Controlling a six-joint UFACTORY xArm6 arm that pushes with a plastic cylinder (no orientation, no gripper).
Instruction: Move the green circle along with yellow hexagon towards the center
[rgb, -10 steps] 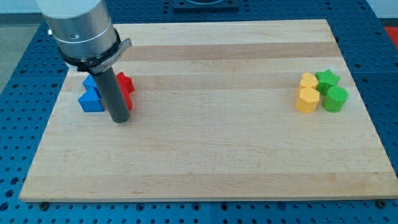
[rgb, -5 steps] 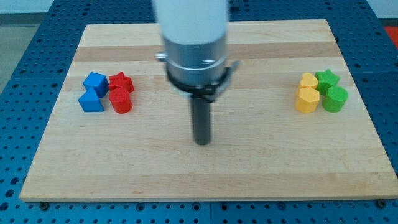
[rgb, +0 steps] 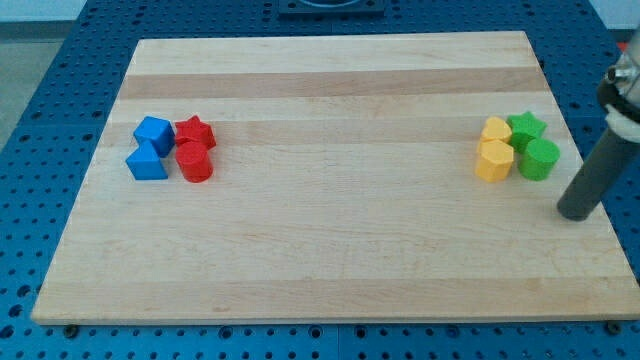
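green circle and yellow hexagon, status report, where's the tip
My tip down on the board, below-right of the green circle, not touching. Yellow hexagon just left of the circle, both near the view's right edge. Nothing between them and the center.

You'll find two clusters on the worktop (rgb: 330, 260). Near the right edge: yellow hexagon (rgb: 493, 161) close to the green circle (rgb: 540, 159) on its right, another yellow block (rgb: 497, 130) just behind the hexagon, and a green star (rgb: 526, 127) behind the circle. Near the left edge: blue cube (rgb: 153, 133) behind blue triangle (rgb: 146, 162), red star (rgb: 195, 131) behind red circle (rgb: 194, 162), reds to the right. My tip (rgb: 575, 214), the tool's end, sits near the right edge, front-right of the green circle, not touching.
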